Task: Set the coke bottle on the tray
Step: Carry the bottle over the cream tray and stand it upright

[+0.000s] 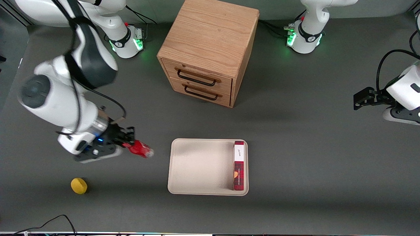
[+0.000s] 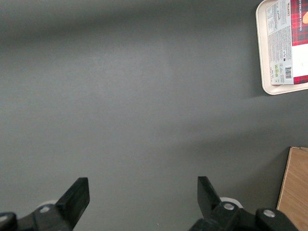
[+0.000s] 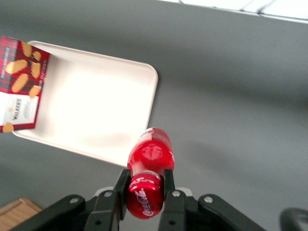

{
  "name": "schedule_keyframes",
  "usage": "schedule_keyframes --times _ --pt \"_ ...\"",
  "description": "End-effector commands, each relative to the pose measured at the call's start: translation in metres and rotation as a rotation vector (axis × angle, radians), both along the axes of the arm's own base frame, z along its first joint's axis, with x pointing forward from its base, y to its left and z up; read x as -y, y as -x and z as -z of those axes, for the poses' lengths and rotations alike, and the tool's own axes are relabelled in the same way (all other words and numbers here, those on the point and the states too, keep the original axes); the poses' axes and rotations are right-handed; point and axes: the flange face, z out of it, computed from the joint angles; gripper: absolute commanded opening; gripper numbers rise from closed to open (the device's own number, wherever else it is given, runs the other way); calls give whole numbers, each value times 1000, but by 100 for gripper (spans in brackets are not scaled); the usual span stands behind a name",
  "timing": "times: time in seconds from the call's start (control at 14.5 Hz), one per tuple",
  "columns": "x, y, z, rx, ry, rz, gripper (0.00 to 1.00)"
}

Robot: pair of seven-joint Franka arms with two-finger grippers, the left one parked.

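My right gripper (image 1: 126,143) is shut on the coke bottle (image 1: 141,149), a small red bottle with white script and a silvery base. It holds the bottle tilted above the table, beside the tray (image 1: 200,167) on the working arm's side. In the right wrist view the fingers (image 3: 121,188) clamp the bottle (image 3: 150,156) near its cap end, with the cream tray (image 3: 96,106) just ahead of it. The tray is flat, cream-beige, with a low rim.
A long red plaid box (image 1: 239,165) lies in the tray along its edge toward the parked arm. A yellow round object (image 1: 79,186) lies on the table nearer the front camera than the gripper. A wooden two-drawer cabinet (image 1: 210,49) stands farther back.
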Motion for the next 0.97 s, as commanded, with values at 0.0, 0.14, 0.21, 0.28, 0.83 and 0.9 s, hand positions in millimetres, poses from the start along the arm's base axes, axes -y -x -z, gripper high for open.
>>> schedule_keyframes --times 0.0,0.14,0.21,0.28,0.83,0.9 --pt "-40 -31 28 64 -9 -20 0" --pt "-58 -39 61 87 10 -38 0" --pt "-63 -44 77 97 7 -47 0" --pt "-67 -47 91 104 1 -51 0" --pt "-91 -48 147 138 22 -92 0" --pt "-92 -48 150 141 20 -91 0"
